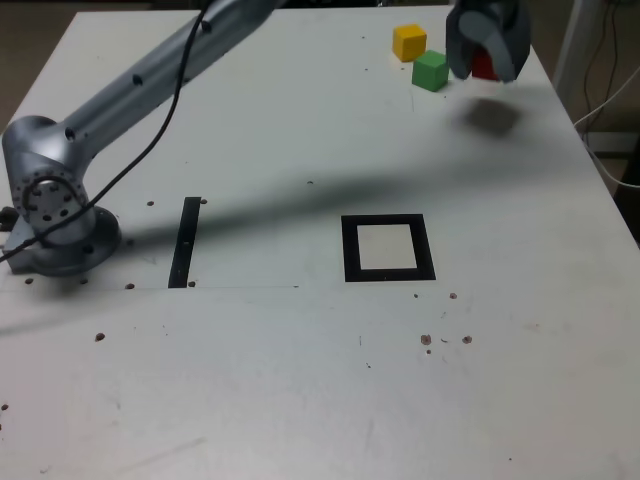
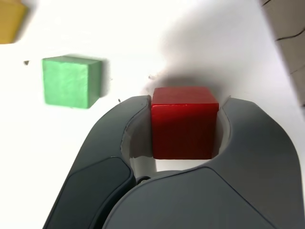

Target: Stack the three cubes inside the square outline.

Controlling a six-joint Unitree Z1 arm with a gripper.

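Gripper (image 2: 185,125) has its jaws clamped on the red cube (image 2: 183,126), one jaw on each side face, and a shadow on the table below suggests it's lifted clear, at the far right of the exterior view. Green cube (image 1: 430,72) sits just left of it, yellow cube (image 1: 409,42) a bit farther back-left; both on the table, close together. Square outline (image 1: 388,275) is well apart, nearer the camera, mid-table, nothing in it. For the carry: lift enough to clear the green one, don't swing left, keep the cube level, come down straight over the white centre with edges square to the frame, since two more go on top.
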